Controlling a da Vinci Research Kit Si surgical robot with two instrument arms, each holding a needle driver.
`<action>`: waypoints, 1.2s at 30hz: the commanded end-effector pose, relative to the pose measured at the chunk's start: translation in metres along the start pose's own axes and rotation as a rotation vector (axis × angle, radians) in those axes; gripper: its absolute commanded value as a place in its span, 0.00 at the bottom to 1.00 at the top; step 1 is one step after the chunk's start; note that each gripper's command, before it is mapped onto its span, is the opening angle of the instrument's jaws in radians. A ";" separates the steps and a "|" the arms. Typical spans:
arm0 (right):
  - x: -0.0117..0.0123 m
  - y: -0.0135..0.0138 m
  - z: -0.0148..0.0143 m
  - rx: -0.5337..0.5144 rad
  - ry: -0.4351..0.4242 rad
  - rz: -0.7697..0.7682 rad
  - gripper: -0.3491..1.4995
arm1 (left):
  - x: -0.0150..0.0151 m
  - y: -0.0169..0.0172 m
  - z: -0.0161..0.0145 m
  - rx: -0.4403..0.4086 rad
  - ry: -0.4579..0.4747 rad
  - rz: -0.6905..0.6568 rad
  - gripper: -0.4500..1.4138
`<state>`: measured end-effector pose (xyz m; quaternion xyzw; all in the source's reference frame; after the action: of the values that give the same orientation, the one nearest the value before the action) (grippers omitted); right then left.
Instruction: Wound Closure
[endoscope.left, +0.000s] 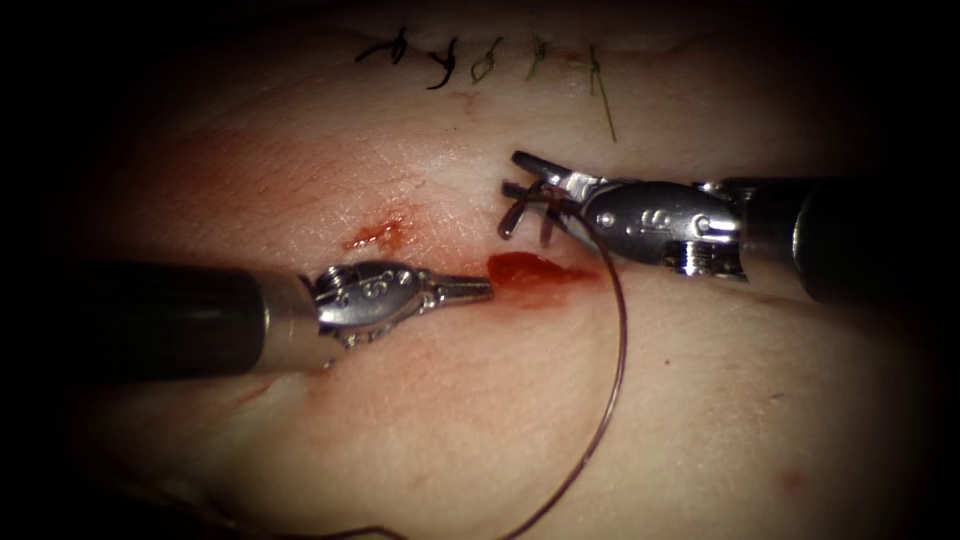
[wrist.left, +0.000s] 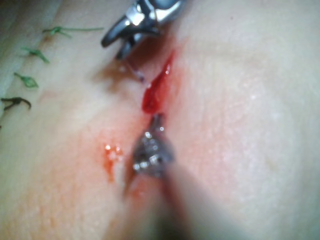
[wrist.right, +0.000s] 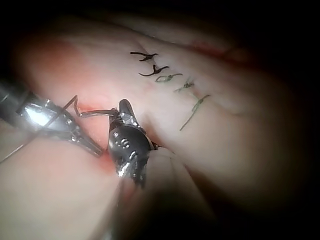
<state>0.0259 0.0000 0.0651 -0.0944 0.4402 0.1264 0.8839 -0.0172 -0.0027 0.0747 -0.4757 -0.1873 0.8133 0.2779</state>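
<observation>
Holding needle (endoscope.left: 522, 205) at 12 o'clock of the cut (endoscope.left: 535, 270), clear of the tissue (endoscope.left: 420, 420).
Left tool (endoscope.left: 478, 290): jaws clenched, empty, tip at cut's 9 o'clock end. Right tool (endoscope.left: 535, 180): jaws grasping the needle. Risk, judged: slack thread (endoscope.left: 618, 350) looping toward 6 o'clock may snag; old stitches (endoscope.left: 480, 60) beyond.

**Bright centre, dark rim: light pools on the pale pink pork-belly tissue (endoscope.left: 480, 420).**
In the endoscope view the brightness sits mid-scene and fades to black at the far side, left and right. Hard white glints mark the left arm's polished steel tool (endoscope.left: 485, 289) and the right arm's polished steel tool (endoscope.left: 512, 172); their black shafts stay unlit. The small wet patch of red fluid (endoscope.left: 380, 232) sparkles. The left wrist view is bright and evenly lit, with a soft shadow on the tissue beside the right tool. The right wrist view is dim, with darkness ringing a lit middle.
</observation>
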 end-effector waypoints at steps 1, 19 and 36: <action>-0.0001 -0.0003 0.0007 -0.003 0.002 0.011 0.00 | -0.0005 0.0002 0.0008 -0.002 0.000 -0.003 0.21; -0.0005 -0.0013 0.0006 -0.050 -0.008 -0.064 0.00 | -0.0002 0.0003 0.0007 -0.002 0.000 -0.005 0.21; -0.0053 -0.0066 0.0032 0.096 -0.080 -0.017 0.00 | 0.0000 0.0003 0.0010 -0.006 0.000 -0.007 0.21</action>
<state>0.0267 -0.0059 0.0713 -0.0446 0.4080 0.0988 0.9065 -0.0177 -0.0026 0.0744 -0.4760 -0.1900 0.8119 0.2796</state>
